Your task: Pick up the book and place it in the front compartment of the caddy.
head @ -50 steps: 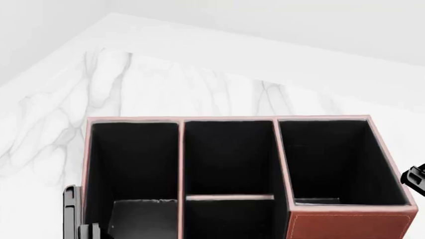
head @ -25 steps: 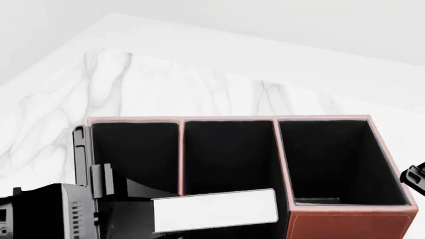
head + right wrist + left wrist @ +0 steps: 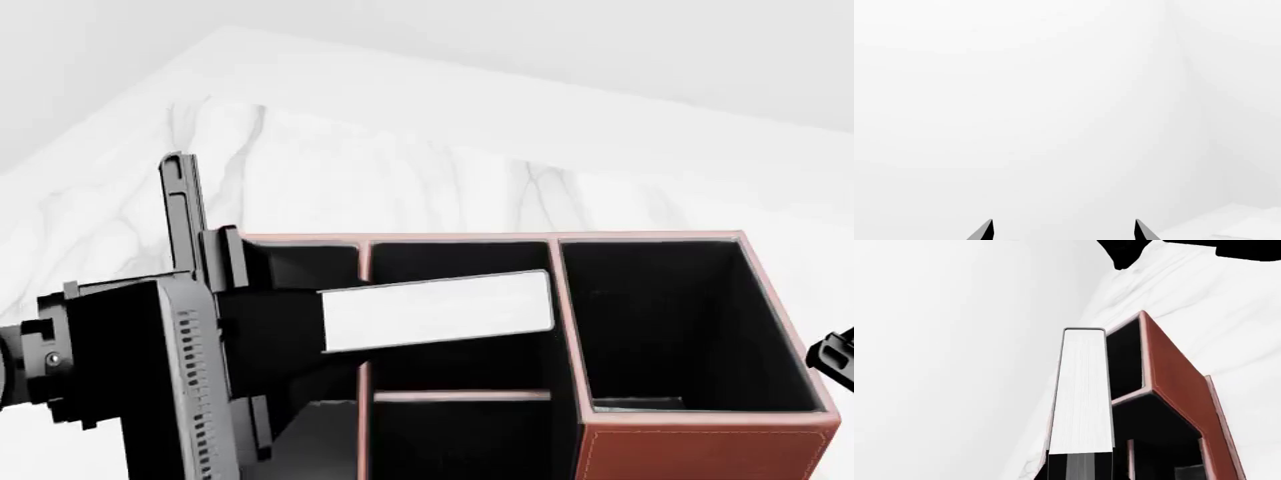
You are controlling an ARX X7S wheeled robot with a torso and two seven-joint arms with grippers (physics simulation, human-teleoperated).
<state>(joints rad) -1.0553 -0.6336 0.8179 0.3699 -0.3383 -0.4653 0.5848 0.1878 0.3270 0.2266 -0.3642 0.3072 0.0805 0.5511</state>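
The book [image 3: 441, 312] hangs level above the caddy [image 3: 694, 445], its white page edges facing me. It spans the left and middle cells, above the pale dividers. My left gripper [image 3: 283, 312] is shut on the book's left end. In the left wrist view the book [image 3: 1084, 390] sticks out from the gripper [image 3: 1081, 469], beside the caddy's reddish-brown wall [image 3: 1174, 385]. Only the edge of my right gripper [image 3: 834, 360] shows, right of the caddy. In its own view the right gripper [image 3: 1064, 229] is open and holds nothing.
The caddy stands on a white marble table [image 3: 400, 170] whose far edge runs along a plain white wall. The caddy's right cell [image 3: 681, 320] is tall and deep with black lining. The left arm's black body [image 3: 120, 380] fills the near left.
The left arm has risen from the bottom of the view, carrying the book up and away over the caddy's cells. The right gripper has stayed put.
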